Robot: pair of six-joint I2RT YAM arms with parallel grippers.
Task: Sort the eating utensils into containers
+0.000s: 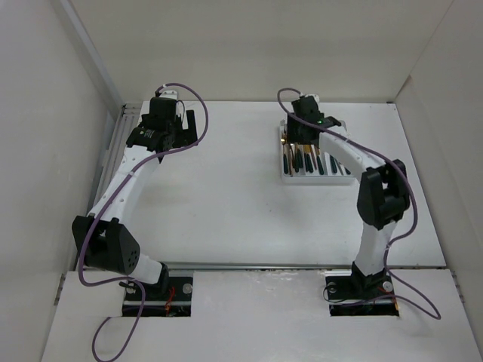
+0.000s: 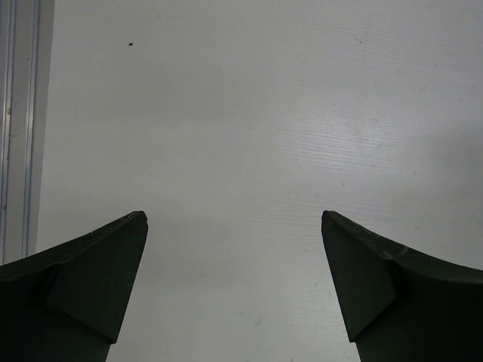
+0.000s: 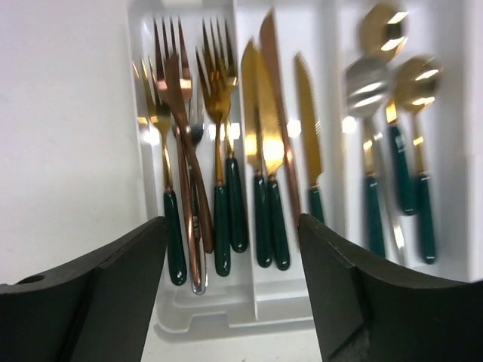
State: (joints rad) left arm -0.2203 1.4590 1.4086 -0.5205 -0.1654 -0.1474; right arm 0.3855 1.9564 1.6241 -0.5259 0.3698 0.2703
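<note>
The white three-compartment tray point(image 3: 249, 302) fills the right wrist view. Forks point(image 3: 219, 98) lie in its left compartment, knives point(image 3: 268, 128) in the middle one and spoons point(image 3: 411, 75), one of them silver point(image 3: 367, 83), in the right one. Most are gold with dark green handles; a few are copper-rose. My right gripper point(image 3: 232, 222) hangs open just above the handle end of the tray, nothing between its fingers. In the top view it point(image 1: 302, 136) sits over the tray point(image 1: 317, 181) at the back right. My left gripper point(image 2: 234, 219) is wide open over bare table, at the far left point(image 1: 187, 128).
A metal rail point(image 2: 19, 128) runs along the table's left edge beside the left gripper. White walls enclose the table at the back and both sides. The tray stands near the back right wall.
</note>
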